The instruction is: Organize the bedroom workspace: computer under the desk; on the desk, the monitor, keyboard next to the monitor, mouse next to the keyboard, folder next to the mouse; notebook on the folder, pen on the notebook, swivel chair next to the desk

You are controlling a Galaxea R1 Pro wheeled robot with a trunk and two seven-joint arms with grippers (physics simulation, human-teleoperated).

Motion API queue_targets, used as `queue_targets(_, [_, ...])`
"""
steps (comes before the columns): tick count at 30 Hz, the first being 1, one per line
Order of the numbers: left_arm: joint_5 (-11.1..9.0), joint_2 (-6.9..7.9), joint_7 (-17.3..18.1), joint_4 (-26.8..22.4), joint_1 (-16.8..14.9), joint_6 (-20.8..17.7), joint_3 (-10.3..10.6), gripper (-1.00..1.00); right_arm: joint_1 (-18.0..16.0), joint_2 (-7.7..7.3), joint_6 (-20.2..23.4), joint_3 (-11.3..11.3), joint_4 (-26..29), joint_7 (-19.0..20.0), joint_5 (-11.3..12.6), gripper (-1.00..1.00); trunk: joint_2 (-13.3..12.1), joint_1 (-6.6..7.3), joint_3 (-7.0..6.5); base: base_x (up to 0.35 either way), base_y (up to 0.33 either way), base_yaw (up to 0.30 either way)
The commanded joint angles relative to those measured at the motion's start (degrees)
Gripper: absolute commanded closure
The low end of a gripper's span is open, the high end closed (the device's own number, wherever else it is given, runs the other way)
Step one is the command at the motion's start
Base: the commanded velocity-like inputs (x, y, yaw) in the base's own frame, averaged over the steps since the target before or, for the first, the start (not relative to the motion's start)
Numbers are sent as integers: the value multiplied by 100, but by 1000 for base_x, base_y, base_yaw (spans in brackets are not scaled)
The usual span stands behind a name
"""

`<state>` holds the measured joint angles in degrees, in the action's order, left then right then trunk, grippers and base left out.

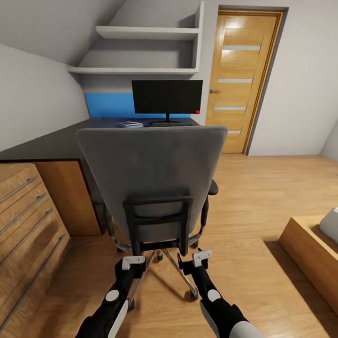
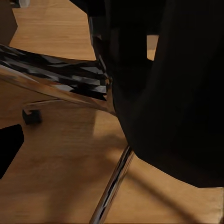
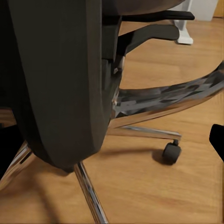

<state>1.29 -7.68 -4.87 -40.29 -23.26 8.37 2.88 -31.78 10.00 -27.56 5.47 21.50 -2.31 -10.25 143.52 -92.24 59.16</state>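
In the head view the swivel chair (image 1: 152, 176) fills the middle of the frame with its grey back turned to the camera, a black bracket on the lower back and chrome legs spreading over the wooden floor (image 1: 263, 202). Behind it, in the upper middle, the desk (image 1: 51, 143) carries the monitor (image 1: 167, 96), upright on its thin stand with a red dot at its lower right corner; the keyboard (image 1: 172, 124) lies at the foot of the stand, and to its left a small flat stack (image 1: 129, 124), bluish with something pale on top, too small to tell apart. A blue back panel (image 1: 109, 105) runs behind them, white shelves (image 1: 141, 51) hang above, and a wooden door (image 1: 239, 80) stands at the upper right. A light wooden drawer chest (image 1: 23, 220) with its drawers shut sits at the left edge. At the bottom, the left gripper (image 1: 133, 262) and the right gripper (image 1: 201, 258) reach toward the chair's lower back, on either side of the base; I cannot tell whether either is open or closed. The left wrist view adds the dark underside of the chair (image 2: 172, 88), a chrome leg and one caster (image 2: 31, 116). The right wrist view adds a black armrest (image 3: 149, 35), a caster (image 3: 171, 152) and a white leg (image 3: 184, 21) beyond.
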Motion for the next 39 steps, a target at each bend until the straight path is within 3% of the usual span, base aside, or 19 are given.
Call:
queue_targets(1, [11,3,-49,3,-3,15,20,-100,-3,0,-13,-2,-4,-29,-29,-100,2,0,5,122,-98,0])
queue_targets(39, [4,12,-52,64,-3,15,20,-100,-3,0,-13,4,-5,-215,-27,-100,2,0,5,274,-96,0])
